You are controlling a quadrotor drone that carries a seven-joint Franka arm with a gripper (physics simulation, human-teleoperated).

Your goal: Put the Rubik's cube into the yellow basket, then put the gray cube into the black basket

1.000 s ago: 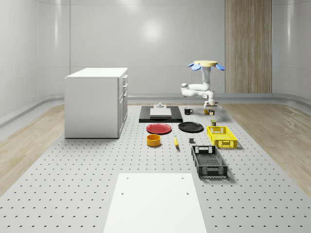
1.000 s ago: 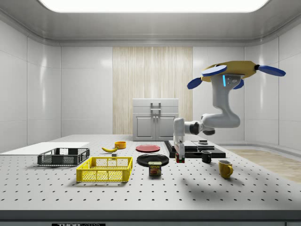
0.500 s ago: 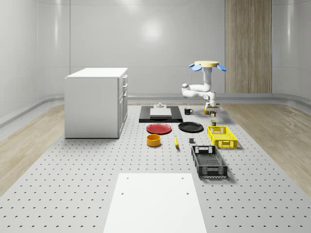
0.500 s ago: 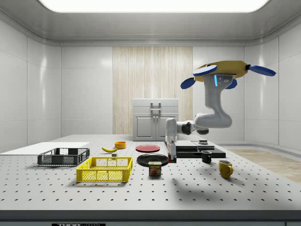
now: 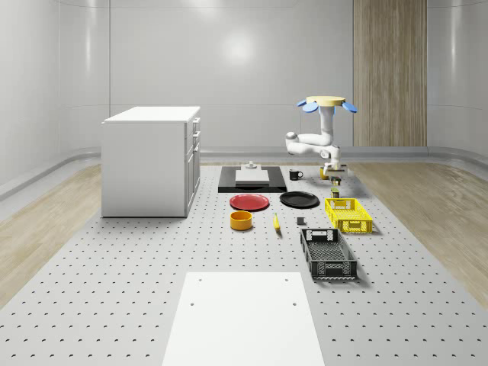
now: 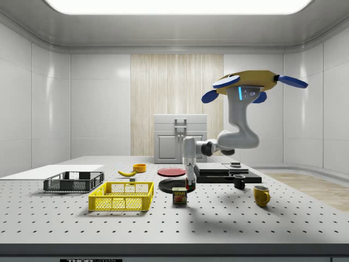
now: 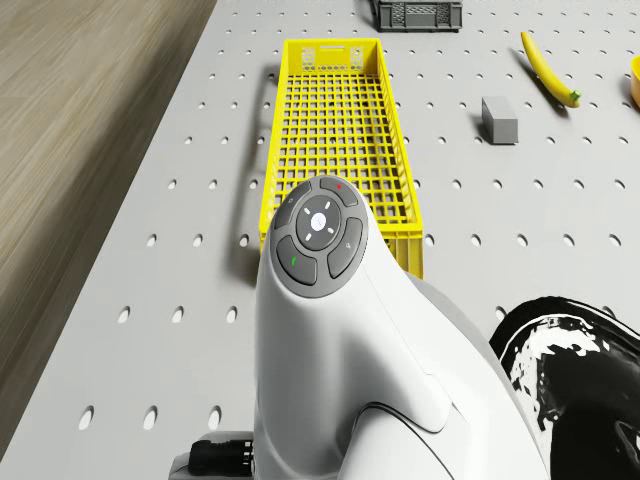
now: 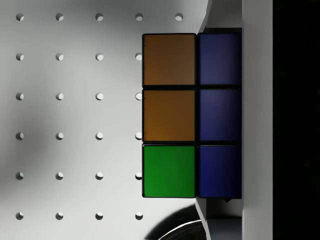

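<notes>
The Rubik's cube (image 8: 192, 115), with orange, green and blue tiles, hangs a little above the table with my gripper (image 6: 190, 184) shut on it. A grey finger (image 8: 257, 120) lies against its blue face. The drone (image 6: 248, 84) hovers over the table's far end, beyond the yellow basket (image 5: 348, 214), and the arm (image 7: 340, 350) reaches down beside the black plate (image 6: 174, 185). The small gray cube (image 7: 499, 119) lies on the table beside the yellow basket (image 7: 335, 130). The black basket (image 5: 328, 253) stands nearer the whole-scene camera.
A Spam can (image 6: 179, 195) stands just below the gripper. A banana (image 7: 548, 68), orange bowl (image 5: 241, 220), red plate (image 5: 249, 202), black mug (image 6: 239, 182) and yellow mug (image 6: 261, 195) lie around. A white cabinet (image 5: 151, 160) stands at the whole-scene view's left.
Drone, arm and gripper have shifted toward the side view's left, carrying the Rubik's cube closer to the yellow basket. Nothing else has moved.
</notes>
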